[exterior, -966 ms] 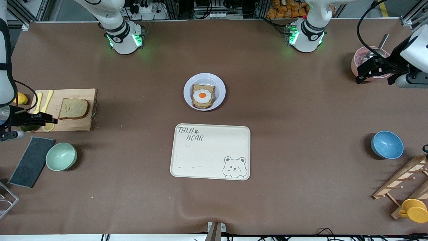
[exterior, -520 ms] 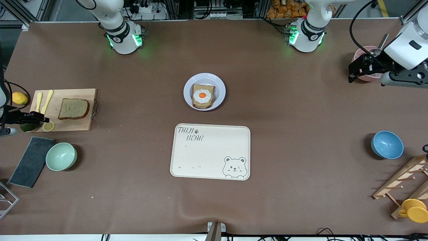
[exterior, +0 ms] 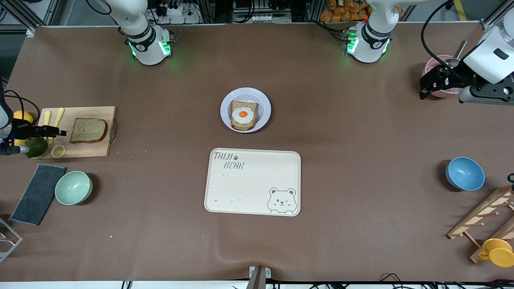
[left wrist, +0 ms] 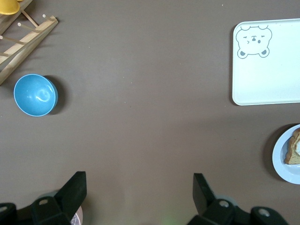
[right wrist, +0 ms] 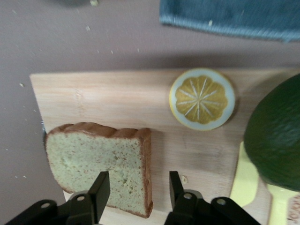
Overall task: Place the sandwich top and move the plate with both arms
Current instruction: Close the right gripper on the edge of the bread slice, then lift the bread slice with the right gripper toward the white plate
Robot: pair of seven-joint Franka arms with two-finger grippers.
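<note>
Brown sandwich top (right wrist: 101, 164) beneath open right tool (right wrist: 139, 190).

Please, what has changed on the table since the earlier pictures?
The right tool, open, moved down over the cutting board toward the sandwich top, holding nothing. The left tool, also open and empty, shifted slightly beside the pink bowl. The plate, the bear tray and the bread did not move.

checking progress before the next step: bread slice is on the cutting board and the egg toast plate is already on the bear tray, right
Not quite. The bread slice is on the cutting board, but the plate with egg toast sits on the table, farther from the camera than the bear tray, as the front view shows.
</note>
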